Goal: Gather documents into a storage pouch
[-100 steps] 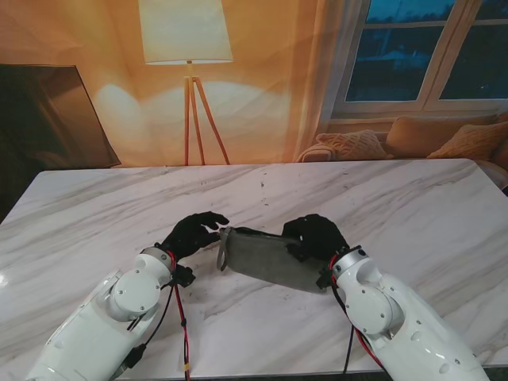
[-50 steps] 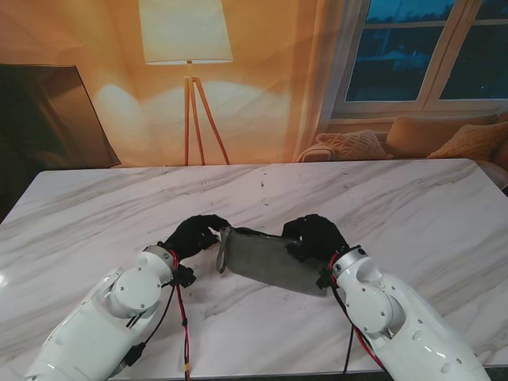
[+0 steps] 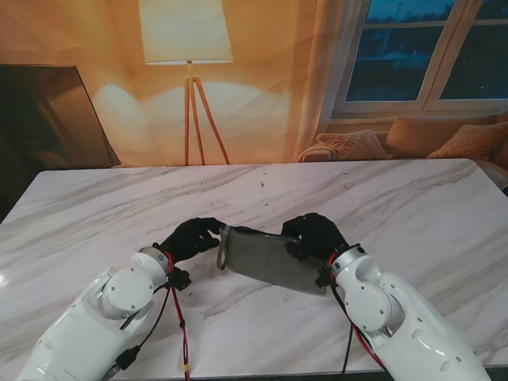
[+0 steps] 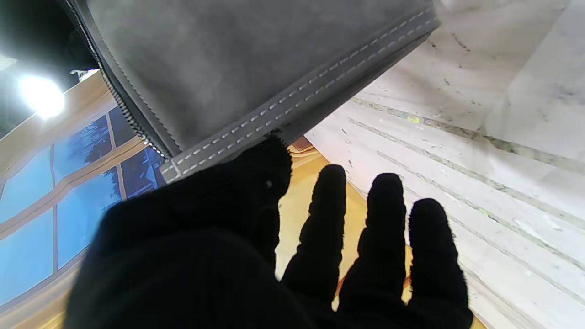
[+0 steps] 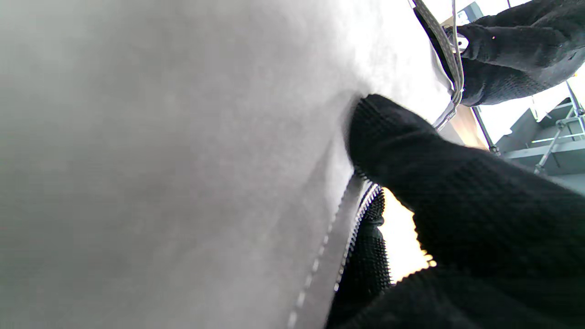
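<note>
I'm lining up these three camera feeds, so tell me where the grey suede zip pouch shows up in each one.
Stand view: the grey suede zip pouch sits centre, slightly nearer to me, held by the black-gloved right hand, the left open at its left end.
Left wrist view: the pouch fills the upper left, its stitched edge meeting the left hand.
Right wrist view: the pouch covers the left two thirds, the right hand gripping it.
Shared landmark: the pouch's zipper edge.

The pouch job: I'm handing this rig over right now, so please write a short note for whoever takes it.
Right hand: shut on the grey pouch, holding its right end off the marble table.
Left hand: thumb and forefinger at the pouch's left end, not yet pinching it; other fingers spread.
Done: pouch held up by the right hand alone.
Left: no documents in view; whether the zipper is open cannot be told. Locate papers, open, load.
</note>
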